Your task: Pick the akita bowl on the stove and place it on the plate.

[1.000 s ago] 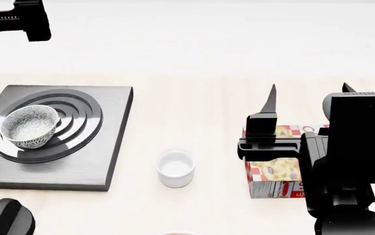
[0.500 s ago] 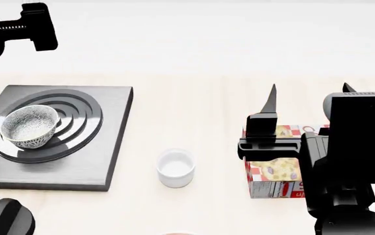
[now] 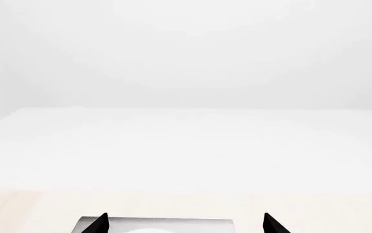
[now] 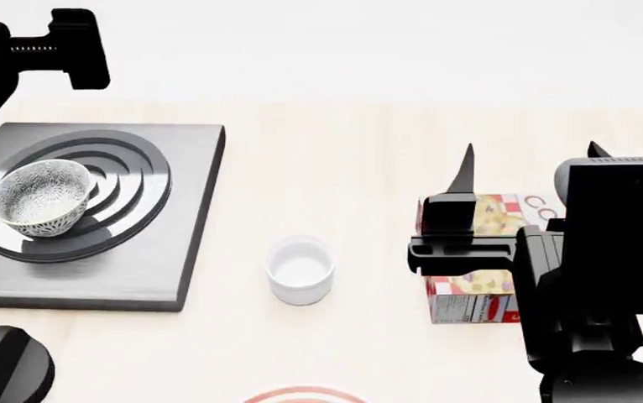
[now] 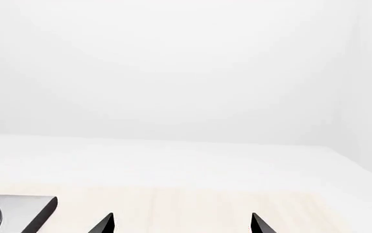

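The left gripper (image 3: 182, 224) and the right gripper (image 4: 526, 172) both hung above the table with their jaws spread wide apart.

pale wooden tabletop (image 4: 344, 168), plain white wall behind, bright, even, soft light

We see a pale, matt wood-grain worktop (image 4: 333, 168), a brushed-metal-looking stove (image 4: 176, 252), a glossy glazed akita bowl (image 4: 39, 196), and matt black plastic on the right tool (image 4: 526, 180).
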